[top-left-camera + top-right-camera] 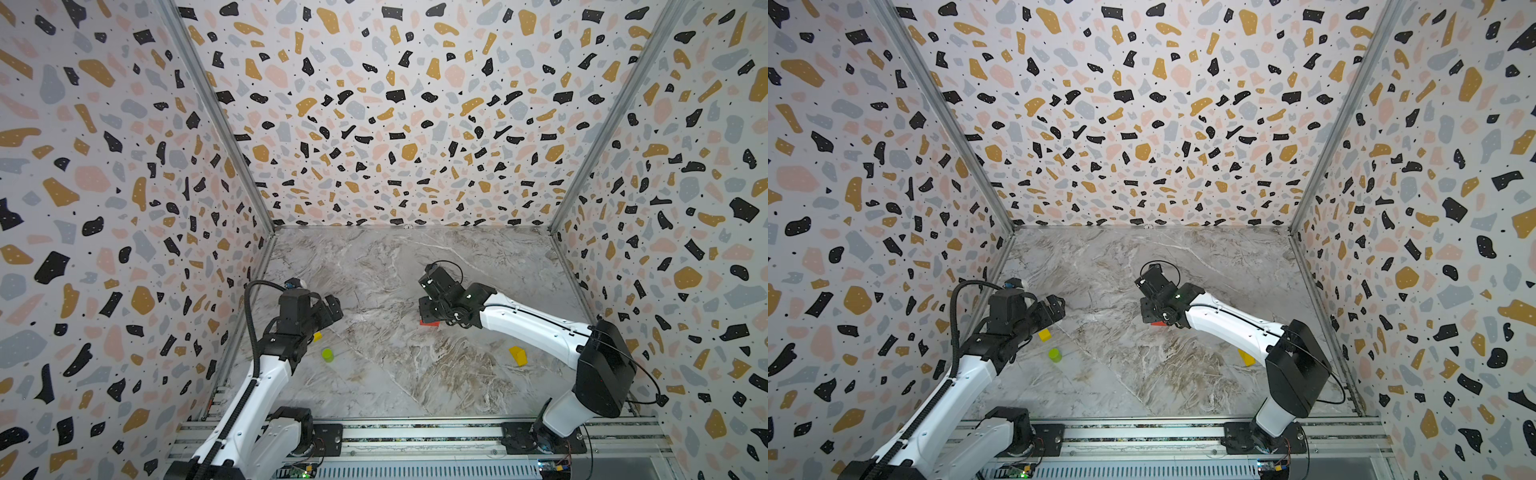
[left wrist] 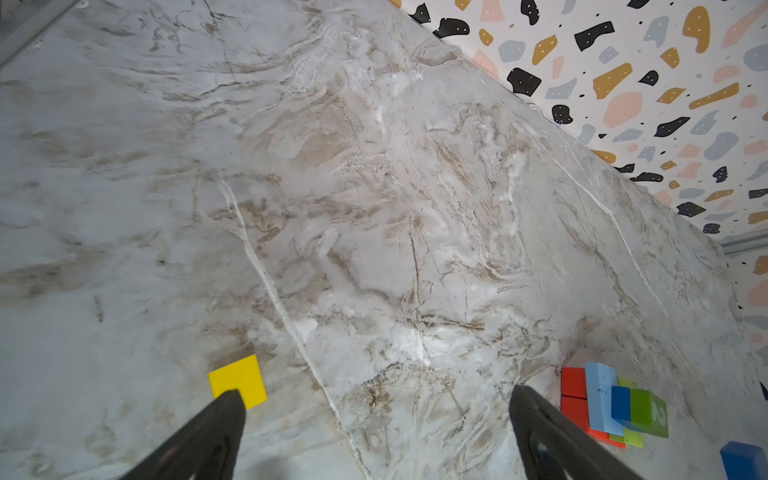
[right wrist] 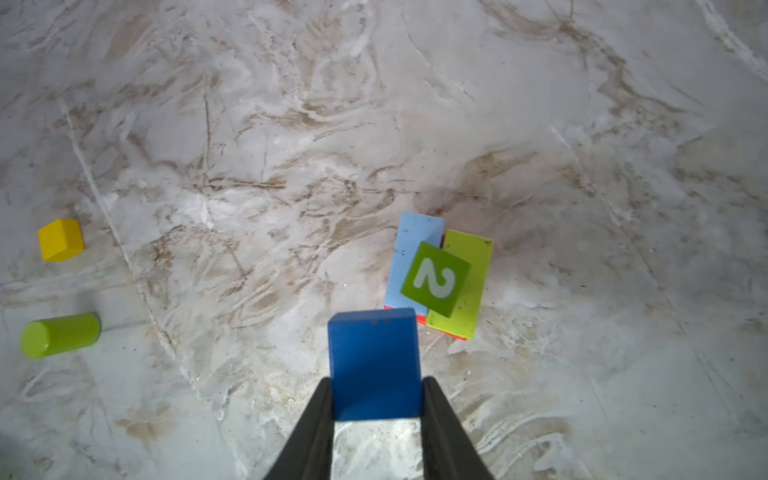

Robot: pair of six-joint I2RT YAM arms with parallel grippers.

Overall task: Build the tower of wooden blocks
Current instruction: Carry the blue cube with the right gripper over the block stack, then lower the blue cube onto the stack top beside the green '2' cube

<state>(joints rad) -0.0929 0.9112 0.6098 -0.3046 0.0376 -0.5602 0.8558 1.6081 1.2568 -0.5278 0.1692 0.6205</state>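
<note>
The partly built wood block tower [image 3: 436, 278] stands mid-table: red slabs [image 2: 573, 382] at the bottom, a light blue bar [image 3: 409, 257] and a lime bar [image 3: 469, 286] side by side on them, and a green cube marked 2 [image 3: 435, 279] on top. My right gripper [image 3: 377, 382] is shut on a dark blue cube [image 3: 376, 365], held in the air right beside the tower. In both top views that gripper [image 1: 428, 311] hides most of the tower; only a red edge [image 1: 1158, 323] shows. My left gripper [image 2: 374, 392] hangs open and empty over bare table, next to a yellow cube [image 2: 239, 380].
A lime cylinder [image 1: 327, 354] stands upright near the left arm. A yellow wedge [image 1: 518, 356] sits front right, by the right arm. Patterned walls close the table on three sides. A metal rail [image 1: 415, 432] runs along the front edge.
</note>
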